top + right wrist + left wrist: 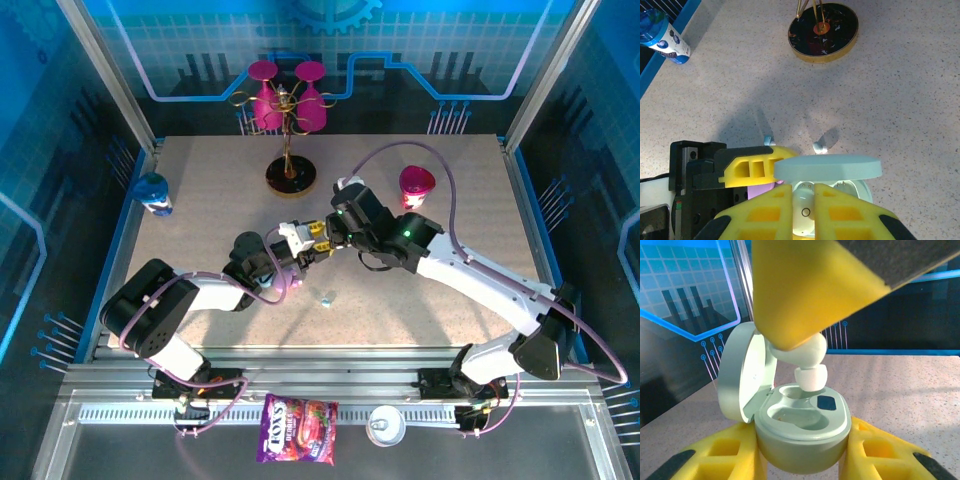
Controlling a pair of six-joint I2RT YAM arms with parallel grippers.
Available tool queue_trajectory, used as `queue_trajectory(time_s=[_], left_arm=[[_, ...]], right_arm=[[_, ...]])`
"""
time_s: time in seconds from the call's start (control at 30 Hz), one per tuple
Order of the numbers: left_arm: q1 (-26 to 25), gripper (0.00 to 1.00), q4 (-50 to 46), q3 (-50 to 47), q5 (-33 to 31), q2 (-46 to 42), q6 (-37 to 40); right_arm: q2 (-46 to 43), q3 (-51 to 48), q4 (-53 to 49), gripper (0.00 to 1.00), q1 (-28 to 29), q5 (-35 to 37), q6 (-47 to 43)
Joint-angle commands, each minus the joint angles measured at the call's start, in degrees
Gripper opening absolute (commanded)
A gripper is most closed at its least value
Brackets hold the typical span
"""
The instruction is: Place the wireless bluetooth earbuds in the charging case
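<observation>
A pale green charging case (802, 432) sits lid open between the yellow fingers of my left gripper (802, 452), which is shut on its body. From above, my right gripper (803, 200) is shut on a whitish earbud (807, 365). The earbud's soft tip is at the mouth of the far socket, and the near socket is empty. From the right wrist, the earbud (803, 212) shows between the fingers under the raised lid (827, 167). Both grippers meet at mid-table, left (297, 241) and right (325, 232). Two loose earbuds (819, 148) (767, 140) lie on the table beyond the case.
A gold stand on a black base (291, 176) carries pink glasses at the back. A pink cup (416, 185) stands to the right and a blue can (153, 193) to the far left. One small bud (326, 299) lies near the front. A candy bag (297, 430) rests off the table.
</observation>
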Motion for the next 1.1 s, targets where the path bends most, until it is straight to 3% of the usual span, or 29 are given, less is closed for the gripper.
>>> queue_trajectory(time_s=[0.0, 0.53, 1.07], left_arm=[[-0.25, 0.26, -0.34, -0.61, 0.45, -0.58, -0.21], [-0.09, 0.27, -4.84, 0.98, 3.47, -3.91, -7.51], [-0.02, 0.27, -3.34, 1.48, 6.35, -5.03, -11.75]], right_arm=[[-2.08, 0.63, -1.33, 0.13, 0.11, 1.69, -1.11], [-5.78, -5.23, -0.31, 0.14, -2.29, 0.38, -2.1], [-6.18, -7.46, 2.88, 0.13, -3.51, -0.98, -2.7]])
